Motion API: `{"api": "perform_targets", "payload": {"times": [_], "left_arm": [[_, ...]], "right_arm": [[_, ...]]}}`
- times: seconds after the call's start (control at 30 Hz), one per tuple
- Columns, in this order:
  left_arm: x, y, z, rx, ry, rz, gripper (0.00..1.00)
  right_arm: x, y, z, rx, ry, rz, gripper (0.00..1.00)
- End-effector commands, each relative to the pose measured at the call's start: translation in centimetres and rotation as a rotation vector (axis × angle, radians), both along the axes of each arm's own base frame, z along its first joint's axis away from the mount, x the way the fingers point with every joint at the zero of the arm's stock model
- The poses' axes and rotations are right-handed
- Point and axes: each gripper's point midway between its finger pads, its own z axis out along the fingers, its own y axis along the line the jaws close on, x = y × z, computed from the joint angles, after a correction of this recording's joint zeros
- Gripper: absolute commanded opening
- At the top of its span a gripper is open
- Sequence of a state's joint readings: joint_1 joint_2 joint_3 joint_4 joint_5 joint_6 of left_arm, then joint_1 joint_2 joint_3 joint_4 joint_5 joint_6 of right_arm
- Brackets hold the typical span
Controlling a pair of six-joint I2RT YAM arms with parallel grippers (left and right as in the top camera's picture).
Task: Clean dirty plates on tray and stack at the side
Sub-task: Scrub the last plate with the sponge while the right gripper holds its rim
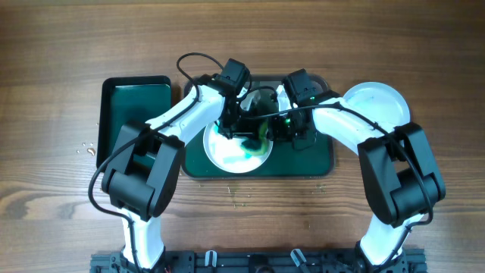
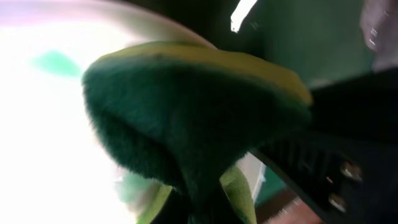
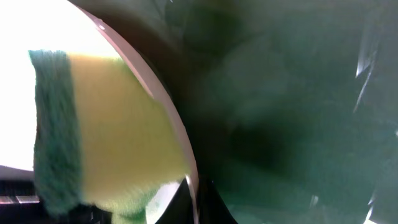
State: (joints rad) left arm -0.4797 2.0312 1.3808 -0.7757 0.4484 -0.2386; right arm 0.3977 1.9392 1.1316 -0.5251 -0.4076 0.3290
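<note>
Tray (image 1: 318, 163) sits mid-desk, toward the far edge. One dirty plate (image 1: 227, 155) lies in its left half, nearer the near rim. The green smear (image 1: 246, 155) across its middle is not yet wiped off.

Left claw (image 1: 244, 129) is over the far part of this plate, closed on a sponge (image 2: 186, 112). The sponge is bent between the fingers, dark scrub side out and yellow side behind. In the left wrist view the plate spreads white to the sponge's left and below, with a patch of smear up left. Contact looks likely, but blur hides it.

Right claw (image 1: 294, 130) is at the plate's right rim, gripping it. Its fingers are closed. The right wrist view has the sponge (image 3: 106, 137) on the plate side of the rim, with bare tray to the right.

Key relation: the smear lies just on the near-edge side of the left claw. The plate is round, so no long axis matters. The left arm is on it, so the wipe should likely pull toward the near edge across the middle. The right claw is steadying the rim.

A clean plate (image 1: 379, 102) sits off the tray toward the right edge; one or a stack, cannot tell. The sponge tray (image 1: 136, 106) is at the left, apart from the tray.
</note>
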Motion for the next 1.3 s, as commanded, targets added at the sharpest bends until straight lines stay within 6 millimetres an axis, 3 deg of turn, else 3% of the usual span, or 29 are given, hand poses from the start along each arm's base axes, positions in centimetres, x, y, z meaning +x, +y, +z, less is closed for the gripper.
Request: {"api": "perform_targets", "payload": {"times": [0.0,0.1,0.2,0.27,0.37,0.47,0.57,0.67,0.8,0.87,0.97,1.07,1.13,1.27], "left_arm": [[2.3,5.1,-2.3,0.310,-0.100,0.146,0.04],[3.6,10.1,-2.2,0.580,-0.192,0.273,0.04],[3.2,10.8,-2.2,0.617,-0.180,0.279,0.04],[2.4,9.4,-2.4,0.545,-0.129,0.256,0.04],[-0.1,4.5,-2.2,0.268,-0.004,0.078,0.04],[-2.2,0.5,-0.6,0.002,0.072,-0.074,0.04],[-1.6,0.1,-0.5,-0.017,0.045,-0.076,0.04],[0.7,2.6,-1.5,0.131,-0.032,0.015,0.04],[3.8,9.8,-2.2,0.494,-0.149,0.236,0.04],[4.0,12.6,-1.9,0.629,-0.171,0.308,0.04],[3.0,14.0,-1.7,0.702,-0.145,0.318,0.04],[1.2,13.7,-1.8,0.696,-0.075,0.285,0.04],[-0.1,12.4,-2.0,0.635,-0.009,0.241,0.04],[-3.0,6.5,-1.7,0.305,0.126,0.017,0.04]], "right_arm": [[-1.7,-0.7,-2.1,-0.029,0.077,-0.014,0.04],[-1.5,-1.0,-2.0,-0.021,0.086,-0.038,0.04],[-1.4,-1.1,-2.0,-0.018,0.087,-0.044,0.04],[-1.4,-1.1,-2.0,-0.015,0.088,-0.043,0.04],[-1.4,-1.0,-2.0,-0.011,0.090,-0.043,0.04],[-1.5,-1.1,-2.0,-0.011,0.091,-0.043,0.04],[-1.6,-0.9,-1.9,0.000,0.095,-0.040,0.04],[-1.6,-0.8,-1.9,0.003,0.096,-0.040,0.04],[-1.6,-0.8,-1.9,0.003,0.096,-0.039,0.04],[-1.6,-0.8,-1.9,0.003,0.096,-0.040,0.04],[-1.5,-0.8,-1.9,0.002,0.096,-0.041,0.04],[-1.5,-0.9,-1.9,0.002,0.099,-0.046,0.04],[-1.5,-0.9,-1.9,0.002,0.099,-0.046,0.05],[-1.5,-0.8,-1.9,0.002,0.099,-0.046,0.04]]}}
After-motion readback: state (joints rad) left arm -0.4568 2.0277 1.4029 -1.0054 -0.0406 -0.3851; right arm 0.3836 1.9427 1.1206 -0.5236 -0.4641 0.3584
